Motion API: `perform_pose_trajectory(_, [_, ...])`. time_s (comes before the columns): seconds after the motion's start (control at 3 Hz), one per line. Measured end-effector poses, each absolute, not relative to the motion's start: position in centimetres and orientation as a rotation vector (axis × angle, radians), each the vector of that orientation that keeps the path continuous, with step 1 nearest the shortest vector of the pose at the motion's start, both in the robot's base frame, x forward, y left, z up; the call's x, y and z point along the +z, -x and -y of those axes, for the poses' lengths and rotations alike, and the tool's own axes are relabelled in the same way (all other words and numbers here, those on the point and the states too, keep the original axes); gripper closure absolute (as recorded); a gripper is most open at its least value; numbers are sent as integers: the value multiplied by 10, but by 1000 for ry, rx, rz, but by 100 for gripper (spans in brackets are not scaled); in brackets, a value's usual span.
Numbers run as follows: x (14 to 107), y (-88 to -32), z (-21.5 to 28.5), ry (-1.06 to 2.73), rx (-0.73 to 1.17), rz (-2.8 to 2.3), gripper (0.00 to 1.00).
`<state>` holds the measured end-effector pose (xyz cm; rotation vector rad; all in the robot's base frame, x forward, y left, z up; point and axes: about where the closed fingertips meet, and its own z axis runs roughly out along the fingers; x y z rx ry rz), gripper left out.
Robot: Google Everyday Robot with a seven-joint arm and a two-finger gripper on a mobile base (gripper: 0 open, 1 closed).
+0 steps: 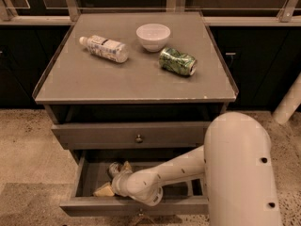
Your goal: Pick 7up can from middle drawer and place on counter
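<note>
Grey counter (141,84): the cabinet's flat top, where the can is to end up; bare space lies along its front edge.
Plastic bottle (104,48): lying on its side at the counter's left rear.
Middle drawer (84,205): pulled open below the shut upper drawer (94,136).
7up can (114,169): inside the middle drawer, left of centre, only its silvery end showing, right at the gripper's tip.
Gripper (116,181): down in the drawer, touching or just beside the can; it is fully open and does not have hold of anything.
White bowl (153,36): upright at the counter's rear centre.
Dented green can (178,61): on its side right of the bowl; not the target.
Arm (235,173): reaches leftward from the lower right into the drawer.
Step in hand: likely the grasp of the can inside the drawer.
Next move: a firm hold, a lift clear of the upper drawer front, then a set-down on the counter's bare front.
</note>
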<state>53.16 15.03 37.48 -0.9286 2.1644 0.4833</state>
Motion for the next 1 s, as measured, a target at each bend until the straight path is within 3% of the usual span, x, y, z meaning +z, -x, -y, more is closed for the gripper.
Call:
perform_pose_trajectory(0.33, [370,-534,-148,930,466,-2183,0])
perform_pose_trajectory(1.0, [370,-534,-148,930,466,-2183,41])
